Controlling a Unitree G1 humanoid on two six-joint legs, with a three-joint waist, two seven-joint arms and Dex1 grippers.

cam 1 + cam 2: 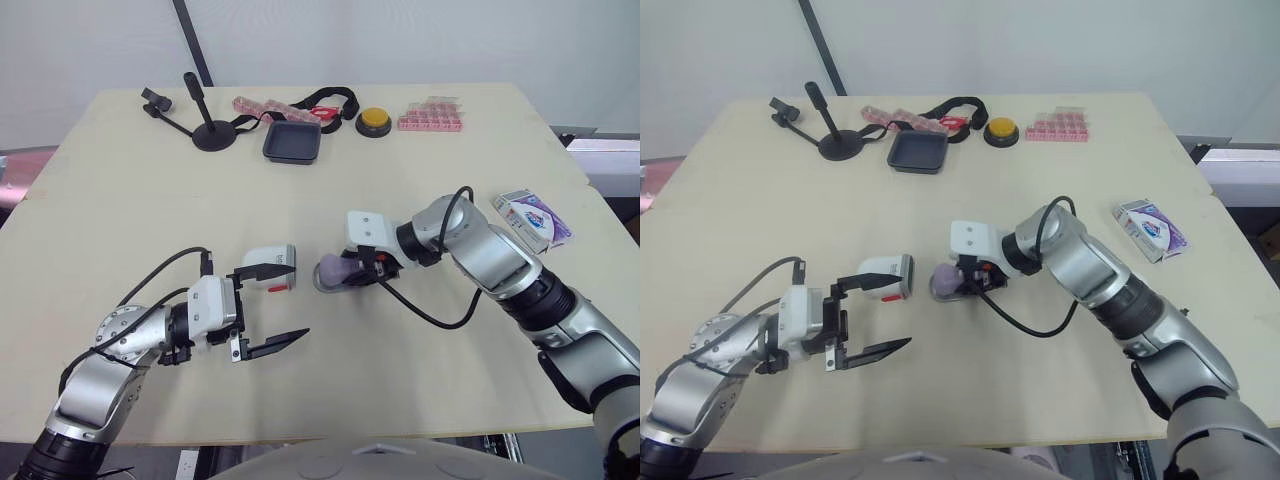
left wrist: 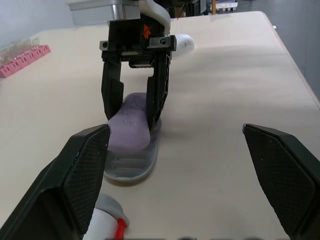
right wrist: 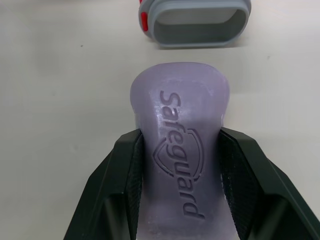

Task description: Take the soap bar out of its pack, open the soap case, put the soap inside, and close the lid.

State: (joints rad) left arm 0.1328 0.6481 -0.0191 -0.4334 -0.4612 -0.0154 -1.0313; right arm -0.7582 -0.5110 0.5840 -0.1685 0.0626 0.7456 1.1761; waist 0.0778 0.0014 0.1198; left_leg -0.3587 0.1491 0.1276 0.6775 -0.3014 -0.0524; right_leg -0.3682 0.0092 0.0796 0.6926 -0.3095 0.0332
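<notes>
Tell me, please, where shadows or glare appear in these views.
Left eye view: even light, a faint shadow under the left gripper on the table. Right wrist view: no glare on the soap bar; its embossed lettering stands out. Left wrist view: a soft shadow beneath the soap case.

You see a pale beige table point(image 1: 150, 200) against a plain white wall point(image 1: 420, 40), a dark pole point(image 1: 190, 40) slanting behind it.
</notes>
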